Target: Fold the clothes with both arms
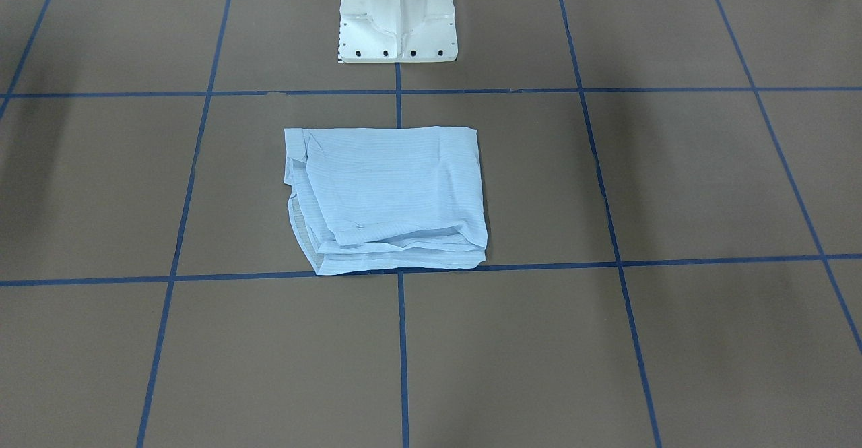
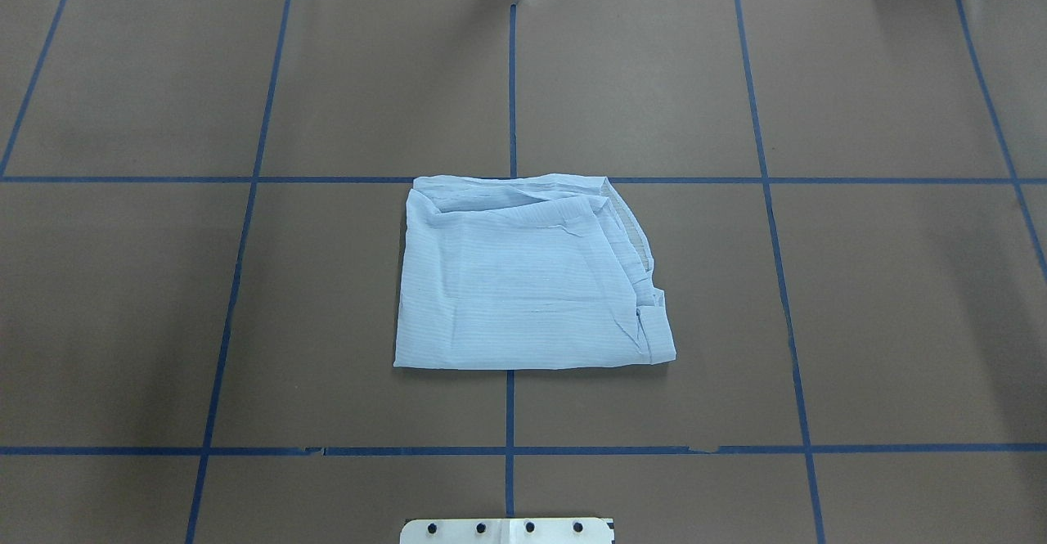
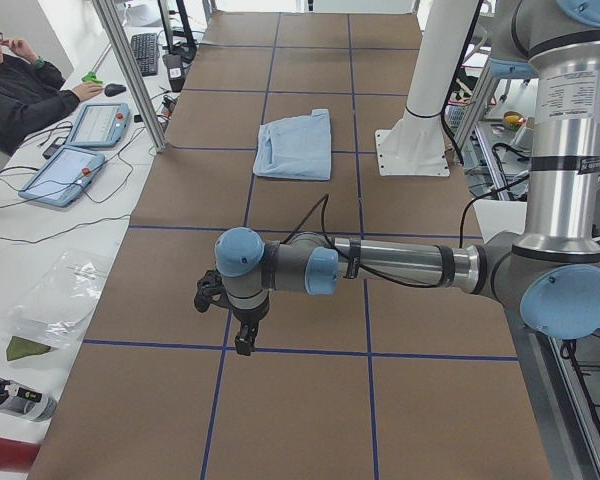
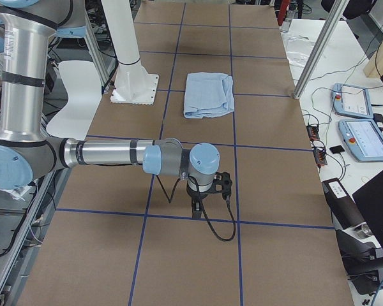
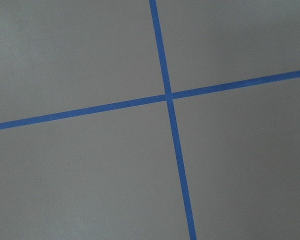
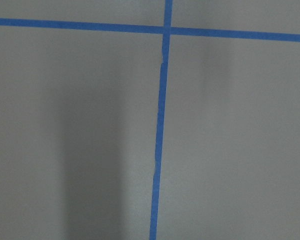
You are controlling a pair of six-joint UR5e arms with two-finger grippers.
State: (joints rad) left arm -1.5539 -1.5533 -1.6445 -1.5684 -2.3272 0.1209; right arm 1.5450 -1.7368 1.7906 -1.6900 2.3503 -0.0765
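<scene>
The shirt (image 2: 523,282) lies folded square at the middle of the table (image 2: 123,282), well away from every edge. Its loose, layered far edge could slide open if a returning arm drags the thin fabric. The left gripper (image 3: 242,338) and right gripper (image 4: 196,209) hang over bare table towards opposite ends, apparently empty, but I cannot tell how far open they are.

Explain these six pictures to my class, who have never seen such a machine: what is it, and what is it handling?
Two robot arms stand at a brown table marked with blue tape. Two cameras look down from above, two from the table's ends, and one rides on each wrist. A folded blue shirt lies mid-table, untouched. The left pincer and right pincer hang over bare table away from it, with nothing in them; open or shut, I cannot tell. The wrist cameras show only table and tape.
</scene>
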